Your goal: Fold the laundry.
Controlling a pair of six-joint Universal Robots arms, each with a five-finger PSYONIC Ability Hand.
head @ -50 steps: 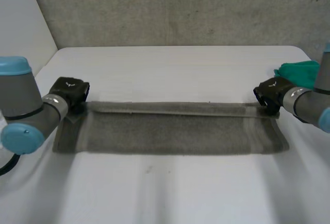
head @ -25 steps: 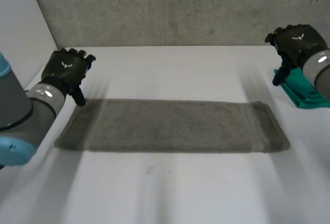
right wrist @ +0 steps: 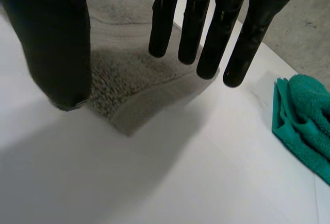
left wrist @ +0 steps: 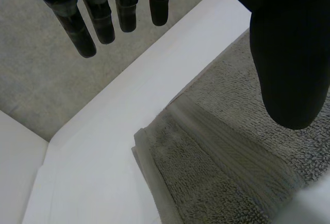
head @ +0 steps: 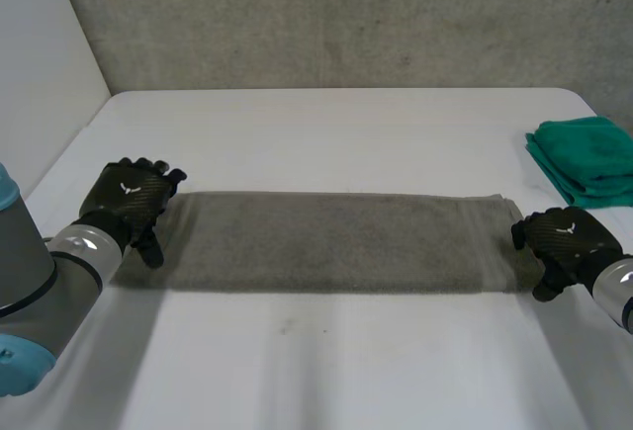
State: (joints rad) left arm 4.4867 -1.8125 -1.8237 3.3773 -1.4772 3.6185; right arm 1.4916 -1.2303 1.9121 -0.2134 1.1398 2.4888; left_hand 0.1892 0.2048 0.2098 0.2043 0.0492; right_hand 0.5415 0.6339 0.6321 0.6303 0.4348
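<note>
Grey towel [head: 336, 242] lies flat as a long folded band across the middle of the white desk [head: 326, 124], its length running 9 to 3 o'clock. We log the left hand [head: 129, 203] over the towel's 9 o'clock end, released: fingers [left wrist: 87, 28] straight, thumb spread apart, nothing held. Right hand [head: 566, 242] is at the 3 o'clock end, likewise released, straight fingers [right wrist: 198, 28] above a corner there. The left hand is clear above the cloth; we cannot tell whether the right hand touches it. Folded green cloth [head: 588, 158] lies at 2 o'clock of the towel, apart from it.
</note>
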